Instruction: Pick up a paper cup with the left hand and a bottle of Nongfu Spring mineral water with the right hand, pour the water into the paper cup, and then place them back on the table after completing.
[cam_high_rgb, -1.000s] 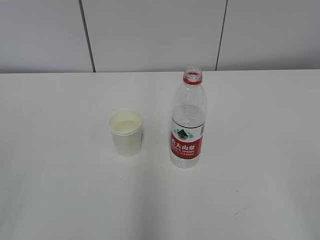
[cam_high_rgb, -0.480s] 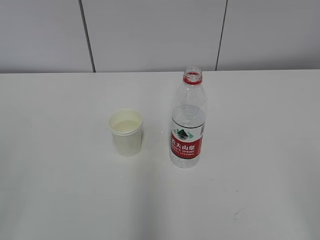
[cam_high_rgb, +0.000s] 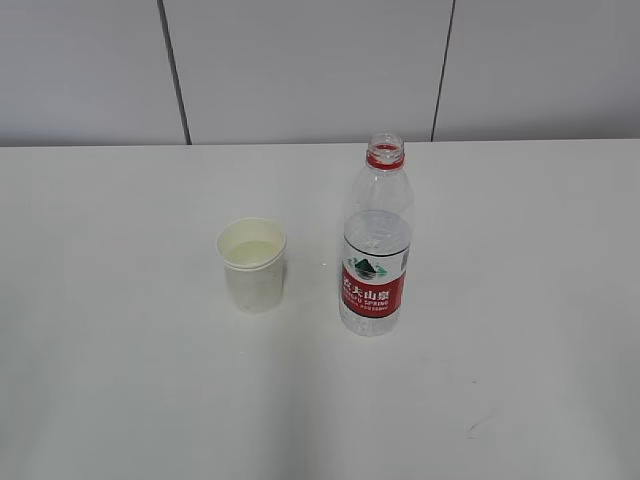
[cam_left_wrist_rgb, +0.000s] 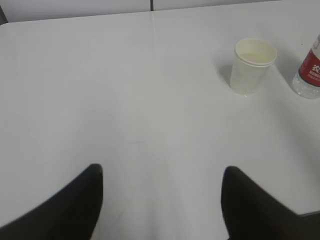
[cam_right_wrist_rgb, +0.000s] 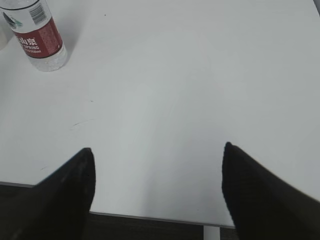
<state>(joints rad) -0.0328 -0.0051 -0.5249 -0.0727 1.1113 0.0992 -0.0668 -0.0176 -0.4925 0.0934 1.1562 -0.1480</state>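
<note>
Standing upright on the white counter (cam_high_rgb: 120, 400), the paper cup (cam_high_rgb: 252, 265) and the bottle (cam_high_rgb: 376, 240) are seen side by side, the cup to the left and the bottle just beside it to the right, apart and not touching. The bottle has no cap on its red-ringed neck, and its red label (cam_high_rgb: 372, 291) faces the near side. The water (cam_high_rgb: 374, 232) is judged to fill roughly the lower two thirds of the bottle. Some pale liquid seems to lie in the cup, but whether it is poured water cannot be told with certainty.

Neither arm is seen in the exterior view. In the left wrist view the left hand (cam_left_wrist_rgb: 162, 200) is held over the bare counter, well apart from the cup, with its fingers (cam_left_wrist_rgb: 75, 210) spread wide and grasping nothing. In the right wrist view the right hand (cam_right_wrist_rgb: 157, 192) is held over the near edge of the counter, well apart from the bottle, with its fingers (cam_right_wrist_rgb: 265, 195) also spread and empty.

So it is judged that either nothing is started, or everything is already put back; the pictures alone do not decide it.

Behind the counter a grey panelled wall (cam_high_rgb: 300, 70) is seen. Nothing stands between the hands and their objects.
</note>
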